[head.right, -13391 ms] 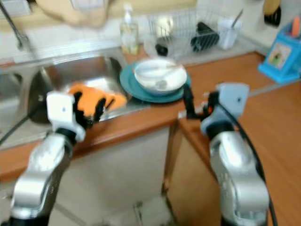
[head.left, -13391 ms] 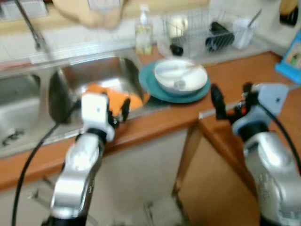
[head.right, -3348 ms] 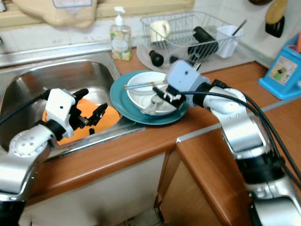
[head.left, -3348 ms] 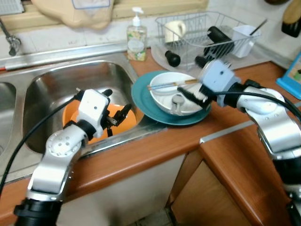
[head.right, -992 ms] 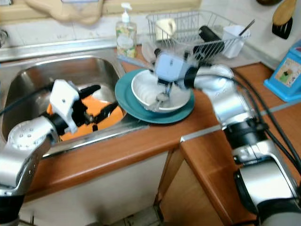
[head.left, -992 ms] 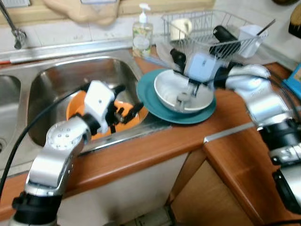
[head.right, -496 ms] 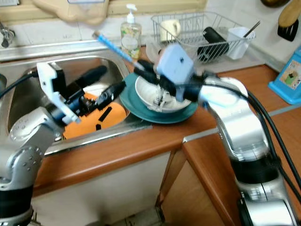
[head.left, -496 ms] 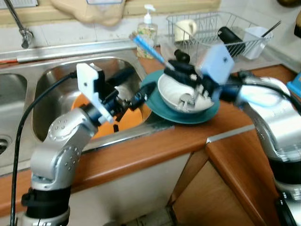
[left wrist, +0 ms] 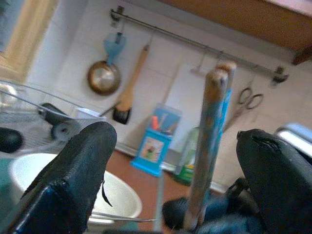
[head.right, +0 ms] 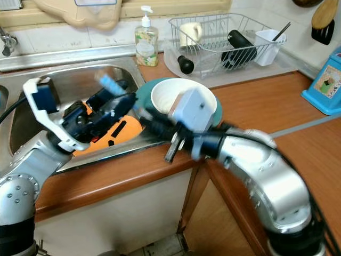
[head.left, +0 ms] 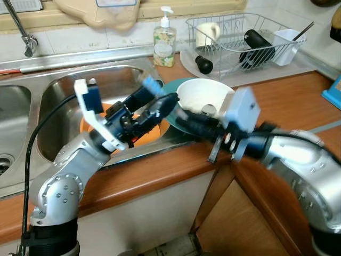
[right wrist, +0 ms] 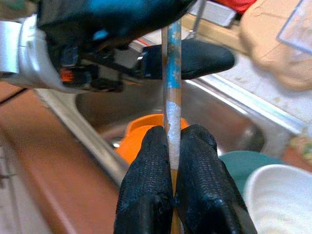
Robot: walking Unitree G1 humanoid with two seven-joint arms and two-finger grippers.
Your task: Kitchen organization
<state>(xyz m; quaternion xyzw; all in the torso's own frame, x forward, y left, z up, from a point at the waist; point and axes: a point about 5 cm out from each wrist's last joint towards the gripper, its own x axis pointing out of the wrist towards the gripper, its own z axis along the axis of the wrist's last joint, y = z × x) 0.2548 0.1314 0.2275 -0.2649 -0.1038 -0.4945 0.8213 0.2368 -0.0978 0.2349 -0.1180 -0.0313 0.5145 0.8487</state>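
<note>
A pair of blue-patterned chopsticks (right wrist: 173,83) stands pinched in my right gripper (right wrist: 171,135), which is shut on them. That arm reaches left across the white bowl (head.left: 200,95) and teal plate (head.left: 170,85) to the sink's edge. My left gripper (left wrist: 173,139) is open there, its two fingers (head.left: 144,98) spread on either side of the chopsticks (left wrist: 209,146) without touching them. An orange dish (head.right: 130,128) lies in the sink below both grippers.
A wire dish rack (head.left: 240,37) with a mug, a black bottle and a white cup stands at the back right. A soap bottle (head.left: 163,37) and the tap (head.left: 21,26) are behind the steel sink (head.left: 64,88). A blue box (head.right: 325,80) stands far right.
My right gripper has swung the chopsticks from above the bowl leftward to the sink edge. My left gripper has turned so that its open fingers flank them.
</note>
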